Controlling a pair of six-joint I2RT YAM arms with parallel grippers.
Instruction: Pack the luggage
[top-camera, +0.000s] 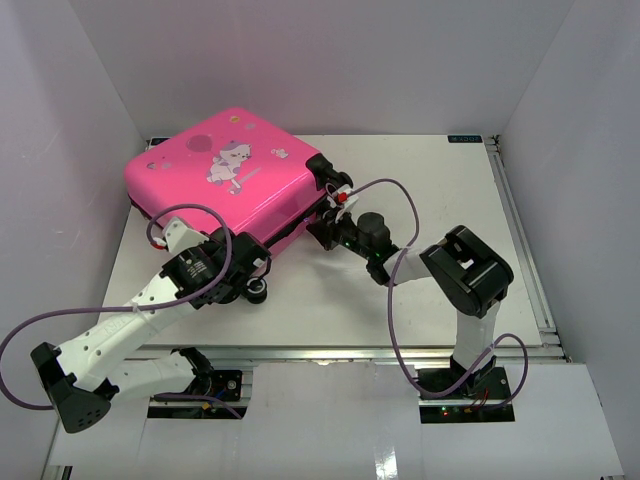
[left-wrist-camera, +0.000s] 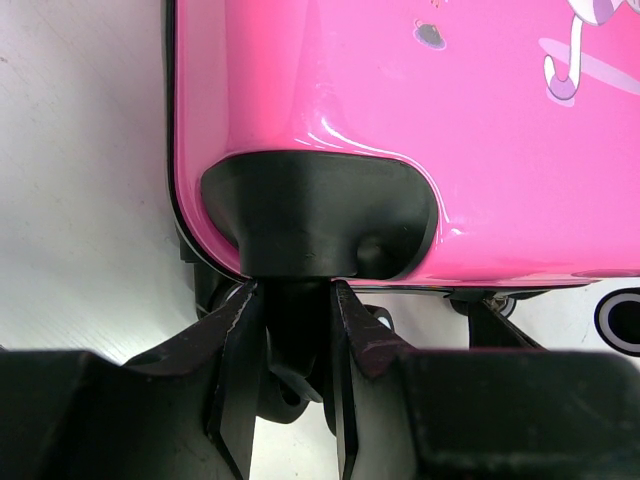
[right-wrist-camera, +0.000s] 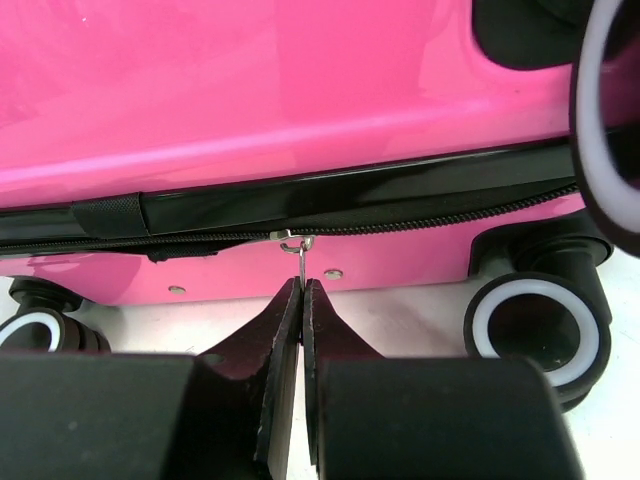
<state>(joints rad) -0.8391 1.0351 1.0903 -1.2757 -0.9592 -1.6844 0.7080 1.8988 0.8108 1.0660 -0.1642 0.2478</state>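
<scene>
While the left gripper (left-wrist-camera: 294, 295) braces the case, the right gripper (right-wrist-camera: 301, 288) works the zip. The luggage (top-camera: 230, 185) lies flat on the far left part of the table (top-camera: 430, 290), with its 2 shell halves closed together and the printed face up.

1. Left gripper: the jaws are partly open and clamped from both sides on the black wheel stem (left-wrist-camera: 295, 335), just below the corner wheel housing (left-wrist-camera: 320, 215). This grip anchors the near corner of the case.
2. Right gripper: the jaws are fully closed, pinching the thin metal zipper pull (right-wrist-camera: 301, 262). The pull hangs from the slider (right-wrist-camera: 293, 240) on the zipper track (right-wrist-camera: 440, 215) along the side of the shell.

Step in hand, by judgement: zipping the case shut. Packing itself appears finished, since no lining or contents show. The wrist view does not show whether the track is closed on 1 side of the slider or on both.

Next move: draw the pull along the track, parallel to the seam and not away from it, so the thin tab does not slip from the pads. The left grip must resist that pull; otherwise the case slides across the table. Expect a change of direction where the track rounds the corner.
</scene>
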